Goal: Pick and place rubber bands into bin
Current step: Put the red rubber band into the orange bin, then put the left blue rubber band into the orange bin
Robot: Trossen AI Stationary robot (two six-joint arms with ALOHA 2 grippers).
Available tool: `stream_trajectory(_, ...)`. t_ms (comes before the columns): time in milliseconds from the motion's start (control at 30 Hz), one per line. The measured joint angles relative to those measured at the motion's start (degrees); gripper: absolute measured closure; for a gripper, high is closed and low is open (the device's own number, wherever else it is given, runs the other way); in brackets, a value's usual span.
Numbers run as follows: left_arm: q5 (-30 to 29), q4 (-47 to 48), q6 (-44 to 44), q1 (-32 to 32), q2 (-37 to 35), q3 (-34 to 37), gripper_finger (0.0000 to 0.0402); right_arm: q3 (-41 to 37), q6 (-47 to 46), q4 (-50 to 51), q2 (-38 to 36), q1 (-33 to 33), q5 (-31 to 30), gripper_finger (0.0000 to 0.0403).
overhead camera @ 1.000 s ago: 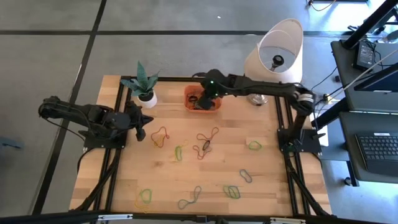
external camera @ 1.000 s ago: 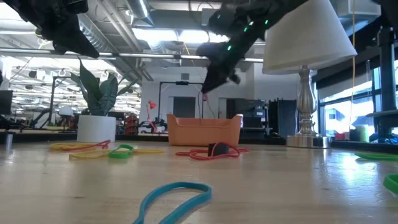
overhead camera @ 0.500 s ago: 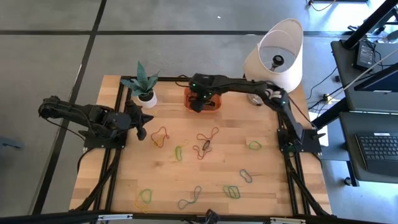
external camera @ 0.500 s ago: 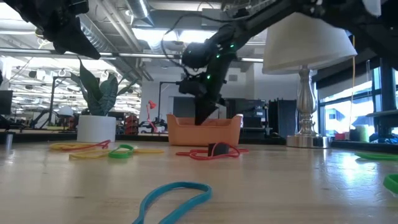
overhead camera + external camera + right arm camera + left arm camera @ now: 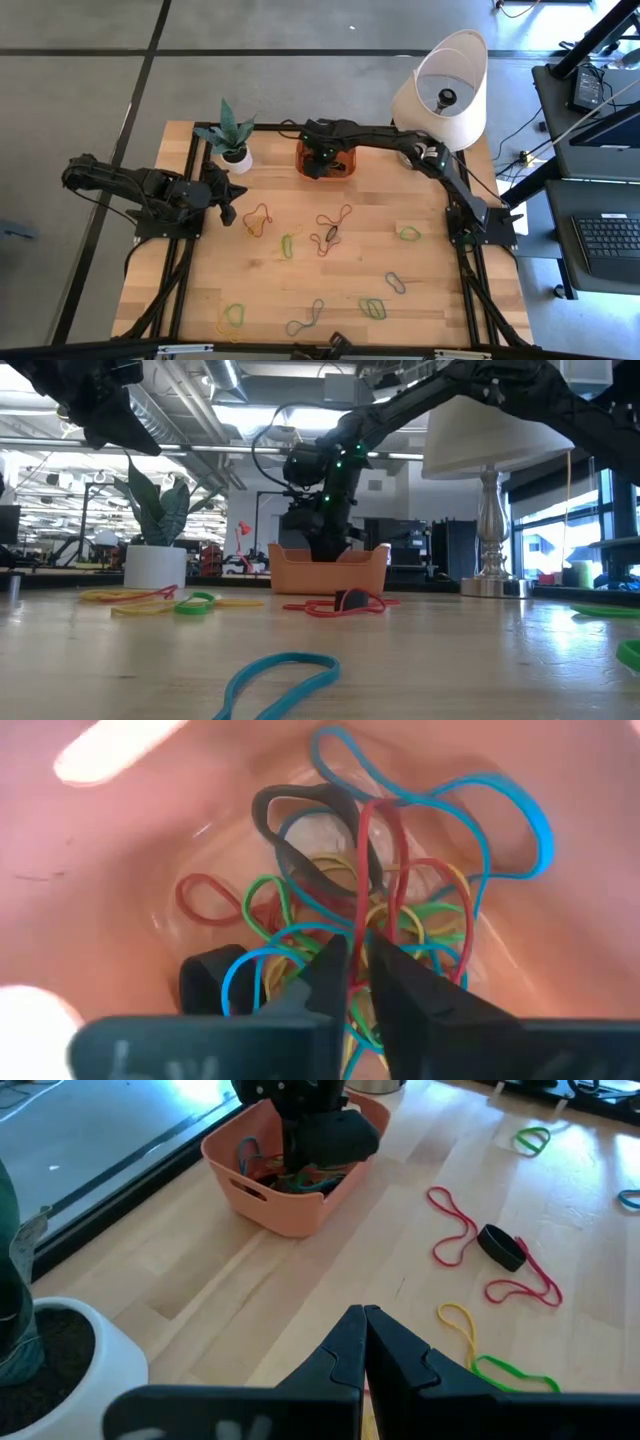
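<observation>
a: reaching into the bin (image 5: 325,160) right now, that's the right gripper (image 5: 358,958). its tips are down inside the orange walls, over the pile of rubber bands (image 5: 380,910) already in there.

b: holding anything?

a: a red band (image 5: 378,850) runs up from between the fingers, which stand only a sliver apart. can't tell whether it's pinched or just lying there, so i won't call the grip.

b: left side?

a: left gripper (image 5: 362,1330) clenched shut, nothing in it. it hangs above the table (image 5: 430,290) on the left side, near the white plant pot (image 5: 236,156).

b: where's the bin?

a: far edge of the table, between the plant pot and the lamp (image 5: 442,85). the low view shows the arm coming down into it from above.

b: what's loose on the table?

a: plenty. red loops with a black band (image 5: 501,1246) lying on them mid-table, yellow and green ones (image 5: 480,1360) just beside those. green one (image 5: 409,234) toward the right side, and more along the near edge: green (image 5: 373,309), grey-blue (image 5: 305,319), yellow-green (image 5: 232,317). a blue band (image 5: 280,675) lies closest in the low view.
</observation>
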State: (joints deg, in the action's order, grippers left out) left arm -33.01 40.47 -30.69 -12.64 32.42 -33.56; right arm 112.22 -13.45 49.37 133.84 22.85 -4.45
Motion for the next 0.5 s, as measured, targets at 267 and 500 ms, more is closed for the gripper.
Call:
stream_trajectory(267,0.0,0.0,0.0,0.0,0.0,0.0,0.04,1.0,-1.3,2.2,0.0,0.2,0.0,0.027)
stream_trajectory(500,0.0,0.0,0.0,0.0,0.0,0.0,0.04,7.2,-1.4,7.8,-0.1,0.2,0.0,0.0231)
